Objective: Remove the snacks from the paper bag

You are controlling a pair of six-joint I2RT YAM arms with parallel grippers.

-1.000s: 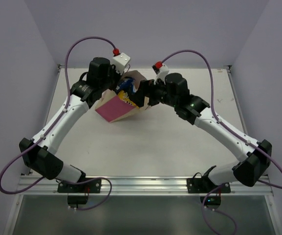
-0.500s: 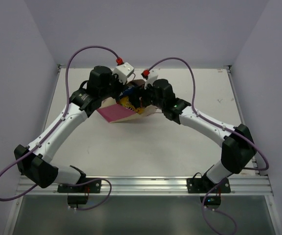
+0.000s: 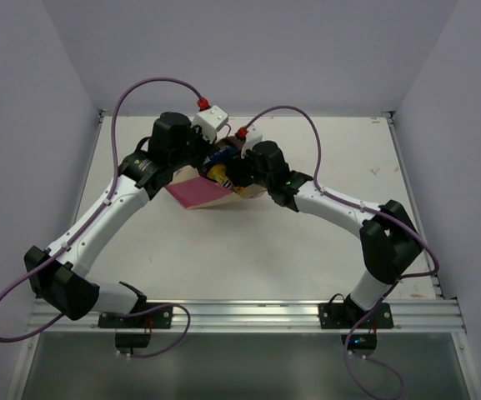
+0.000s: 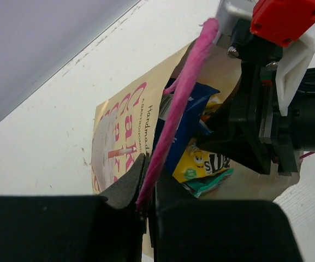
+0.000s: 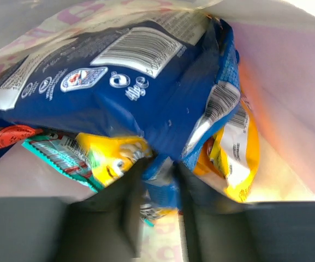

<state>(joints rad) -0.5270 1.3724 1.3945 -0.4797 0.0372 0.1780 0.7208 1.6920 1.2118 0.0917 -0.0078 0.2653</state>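
The left hand [image 4: 148, 191], clamped on the pink string handle [image 4: 187, 93], steadies the paper bag [image 3: 197, 190] near the tabletop's [image 3: 248, 250] far edge. The right hand [image 5: 157, 183], inside, straddles a blue snack [image 5: 162, 136]; whether it pinches I cannot tell. Next: secure grip, withdraw cleanly.

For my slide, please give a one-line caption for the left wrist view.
Left pincer pinches the pink handle of the paper bag; right pincer reaches among the snacks inside.

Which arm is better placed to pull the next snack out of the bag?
Right. The right gripper is inside the bag, fingers either side of a blue wrapper; the left gripper is shut on the bag's pink handle, holding it.
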